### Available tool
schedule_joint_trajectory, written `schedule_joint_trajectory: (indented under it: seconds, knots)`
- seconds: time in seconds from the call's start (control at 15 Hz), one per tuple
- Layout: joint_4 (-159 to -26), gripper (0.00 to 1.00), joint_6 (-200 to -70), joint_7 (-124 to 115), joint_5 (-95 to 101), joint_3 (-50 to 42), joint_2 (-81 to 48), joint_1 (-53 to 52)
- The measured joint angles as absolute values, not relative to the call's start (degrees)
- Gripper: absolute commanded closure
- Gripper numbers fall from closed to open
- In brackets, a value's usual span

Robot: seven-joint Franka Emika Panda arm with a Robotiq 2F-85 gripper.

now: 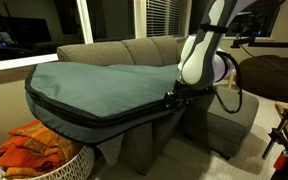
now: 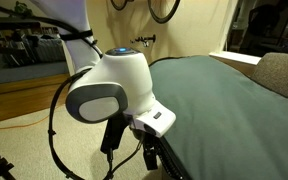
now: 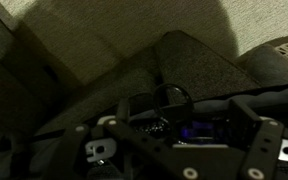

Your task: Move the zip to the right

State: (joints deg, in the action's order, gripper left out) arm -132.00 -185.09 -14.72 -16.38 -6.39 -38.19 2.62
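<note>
Zip pull [image 3: 172, 97] — seemingly the dark ring just ahead of the gripper [image 3: 184, 138] — sits at the edge of the grey-green bag [image 1: 94, 85] on the sofa [image 1: 134, 50]. Pincer state: open. Step looks like grasping; next needs a firm pinch, then a rightward drag.

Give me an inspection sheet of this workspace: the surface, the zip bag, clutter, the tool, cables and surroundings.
Surface: grey couch, mostly covered.
Job's things: grey-green bag lying across the couch; dark zip line along its front edge; the pull is seemingly the dark ring just ahead of the gripper.
Clutter: basket holding orange cloth, on the floor beside the couch.
Grippers: tool at the bag's edge; open.
Cables: black cable looping by the arm.
Surroundings: window blinds; bicycle wheel.
</note>
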Motion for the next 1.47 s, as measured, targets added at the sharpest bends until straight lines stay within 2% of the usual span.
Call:
schedule_joint_trajectory:
  seconds: [0.87,1.2,1.27,1.33,1.47]
  knots:
    - [-131.4,0.00,-185.1,-9.3,-12.3,1.4,-38.2,12.3]
    - [-131.4,0.00,-185.1,-9.0,-11.7,1.9,-38.2,13.0]
    - [-131.4,0.08,-185.1,-9.0,-11.7,1.9,-38.2,13.1]
    - [-131.4,0.27,-185.1,-8.9,-11.6,2.0,-38.2,13.2]
    - [-131.4,0.41,-185.1,-8.7,-11.2,2.7,-38.2,13.7]
